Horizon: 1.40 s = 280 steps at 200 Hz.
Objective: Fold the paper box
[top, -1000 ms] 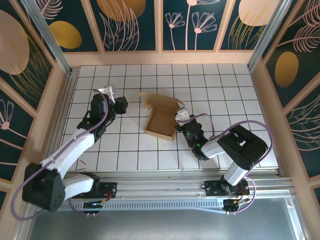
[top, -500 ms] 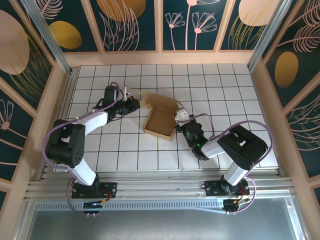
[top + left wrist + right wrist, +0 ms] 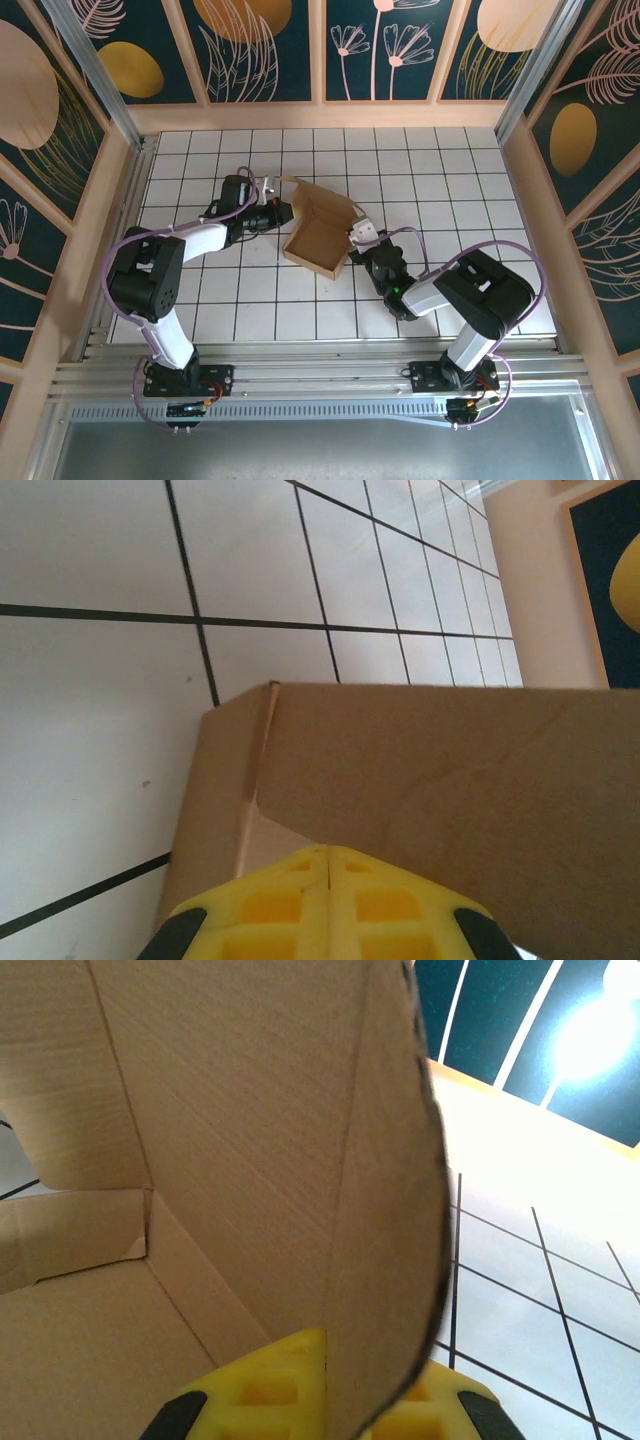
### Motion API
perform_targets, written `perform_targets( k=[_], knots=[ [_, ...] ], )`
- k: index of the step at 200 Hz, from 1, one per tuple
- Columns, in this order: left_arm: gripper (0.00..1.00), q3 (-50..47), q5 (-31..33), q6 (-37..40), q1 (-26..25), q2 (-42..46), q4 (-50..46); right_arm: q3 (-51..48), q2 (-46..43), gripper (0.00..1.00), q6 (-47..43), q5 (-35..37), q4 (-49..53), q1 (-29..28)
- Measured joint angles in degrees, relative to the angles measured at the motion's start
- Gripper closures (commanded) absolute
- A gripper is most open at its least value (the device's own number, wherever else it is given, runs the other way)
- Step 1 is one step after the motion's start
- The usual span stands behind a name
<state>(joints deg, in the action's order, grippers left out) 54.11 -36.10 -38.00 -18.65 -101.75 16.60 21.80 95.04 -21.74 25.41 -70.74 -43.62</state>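
From my station, the paper box (image 3: 320, 240) sits about mid-worktop, turned a little askew to the grid lines. It is a shallow open tray of plain brown cardboard. Its side walls are raised, and loose flaps stand up along its far edge.

The right pincer (image 3: 357, 235) is at the box's right wall. In the right wrist view that wall of the box (image 3: 230, 1110) runs down between the two yellow fingers (image 3: 270, 1380), one inside the tray and one outside. I read the right pincer (image 3: 330, 1365) as clamped onto the cardboard wall.

The left pincer (image 3: 283, 213) reaches in from the left and meets the box at its far-left corner, by the upright flaps. In the left wrist view the yellow pads (image 3: 270, 900) of the left pincer (image 3: 327, 855) are pressed together along a thin seam, closed with nothing between them. A broad brown panel of the box (image 3: 450, 780) rises right in front of the tips, with a narrower flap creased off at its left edge. I can't tell whether the tips actually press on it or sit just short of it.

The worktop (image 3: 450, 180) is white with a black grid. Both arms lie low over it, the left stretched out from the near-left and the right bent back on itself at the near-right.
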Motion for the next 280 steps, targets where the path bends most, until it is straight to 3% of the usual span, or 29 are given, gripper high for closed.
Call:
perform_targets(
  k=[17, 23, 59, 82, 111, 160, 177, 194, 225, 243, 260, 280],
  knots=[
    [1.00, -0.20, 0.68, 0.24, -0.39, 0.02, 0.33, 0.04, 0.00, 0.69, 0.48, -0.20, 0.33, 0.00],
    [1.00, -0.59, 1.03, 0.31, -0.39, 0.17, 0.46, 0.07, 0.00, 0.64, 0.79, -0.39, 0.74, 0.00],
    [1.00, -2.95, 3.82, 1.79, -0.39, 1.60, -0.20, -0.02, -0.02, 0.59, 3.28, -1.95, 2.89, 0.02],
    [1.00, -3.06, 5.53, 2.89, -0.39, 1.64, -0.66, -0.50, -0.61, 0.39, 5.22, -2.51, 3.74, 0.02],
    [1.00, -3.41, 7.17, 3.78, -0.39, 2.08, -0.92, -1.95, -5.05, 0.26, 8.00, -3.34, 6.45, 0.02],
    [1.00, -8.00, 11.45, 6.25, -0.39, 10.84, -1.44, -5.33, -19.17, 0.21, 12.83, -6.73, 12.83, 0.07],
    [1.00, -9.22, 13.64, 6.36, -0.09, 14.82, -1.46, -7.23, -26.38, 0.21, 15.39, -8.66, 16.81, 0.07],
    [1.00, -9.25, 15.52, 5.55, 1.66, 17.51, -1.51, -8.76, -35.19, 0.30, 19.34, -10.40, 22.21, 0.07],
    [1.00, -1.60, 16.33, 4.83, 5.84, 11.43, -5.57, -7.63, -48.61, 0.72, 33.00, -12.15, 35.91, 3.13],
    [1.00, 6.16, 13.27, 5.01, 6.01, 4.00, -6.93, -3.50, -47.78, 0.82, 42.47, -18.27, 43.82, 11.76],
    [1.00, 12.07, 9.92, 5.44, 5.88, -2.05, -7.74, 2.01, -41.90, 0.84, 50.47, -26.71, 49.75, 20.24],
    [1.00, 15.41, 6.05, 6.34, 5.81, -6.34, -9.25, 7.23, -33.42, 0.89, 56.17, -34.88, 54.80, 23.45]
  ],
)
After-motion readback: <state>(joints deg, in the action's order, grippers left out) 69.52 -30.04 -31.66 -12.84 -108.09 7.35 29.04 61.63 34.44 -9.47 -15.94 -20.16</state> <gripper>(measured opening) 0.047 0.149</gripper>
